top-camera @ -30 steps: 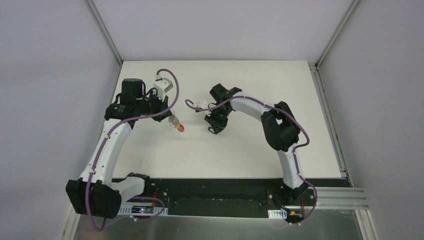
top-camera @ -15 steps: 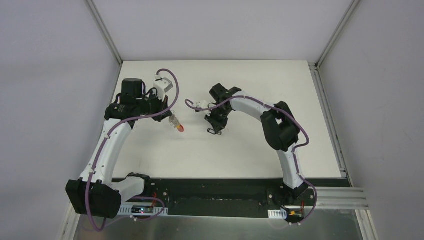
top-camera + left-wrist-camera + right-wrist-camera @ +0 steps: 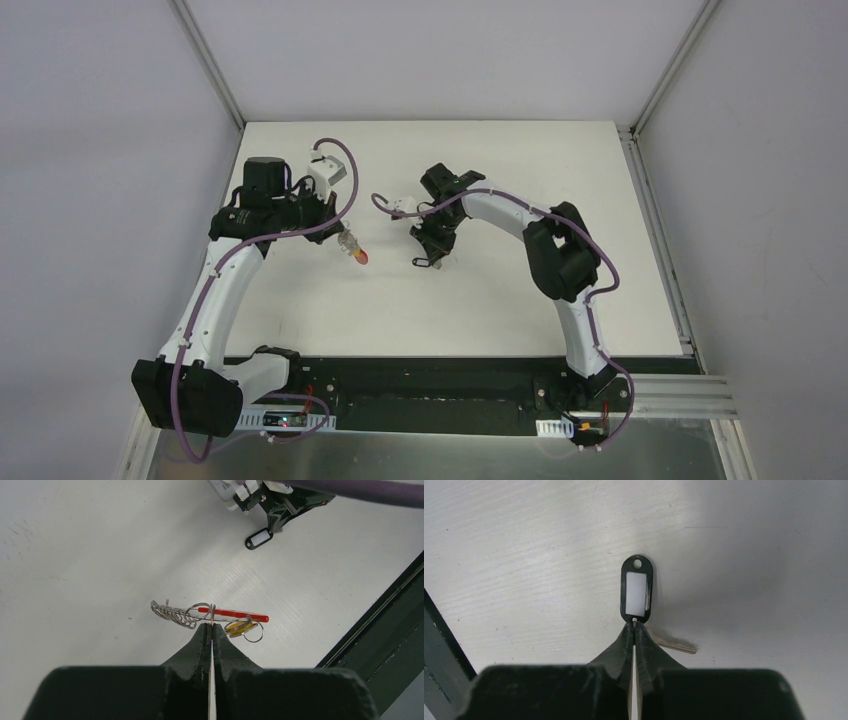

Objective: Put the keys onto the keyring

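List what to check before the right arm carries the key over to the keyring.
1. Left gripper shut on the keyring, on its wire: ok.
2. Right gripper shut on the key, at the near end of its black head: ok.
3. Hole at the head's far end clear of the grip: ok.
4. Only bare table between key and keyring: ok.
5. An open ring end turned toward the key: cannot tell.
6. Key lifted off the table: cannot tell.
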